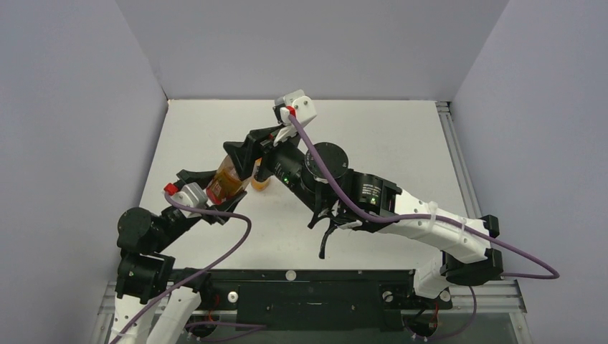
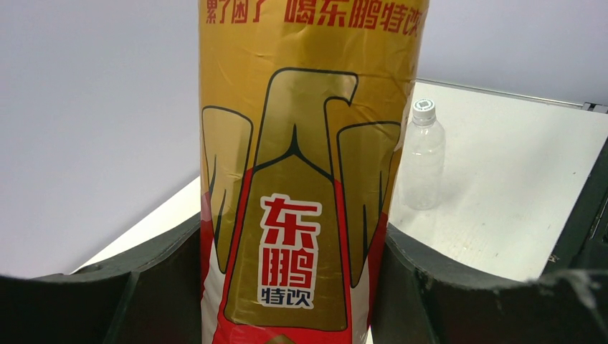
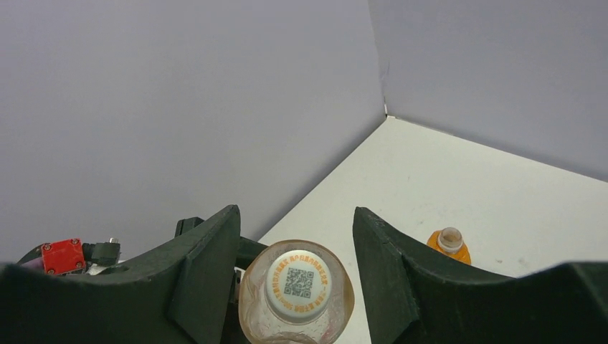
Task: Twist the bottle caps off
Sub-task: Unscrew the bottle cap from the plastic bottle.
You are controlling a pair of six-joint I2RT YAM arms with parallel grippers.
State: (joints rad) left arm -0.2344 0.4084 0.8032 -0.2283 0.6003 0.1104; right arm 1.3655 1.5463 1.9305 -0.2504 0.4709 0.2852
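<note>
My left gripper [image 2: 292, 240] is shut on the body of the reddish-brown bottle [image 2: 308, 143], which has a gold and red label, and holds it tilted above the table [image 1: 228, 179]. Its white cap [image 3: 300, 284], printed with a QR code, sits between the open fingers of my right gripper [image 3: 295, 244], with a gap on each side. The orange bottle [image 3: 449, 247] stands on the table well below, and its neck looks open. The clear bottle [image 2: 423, 161] with a white cap [image 2: 424, 109] stands further off. The blue cap is out of view.
Grey walls close in the white table [image 1: 387, 143] on the left, back and right. The orange bottle [image 1: 262, 184] stands well below the held bottle. The right arm [image 1: 401, 208] reaches across the middle of the table and hides the clear bottle in the top view.
</note>
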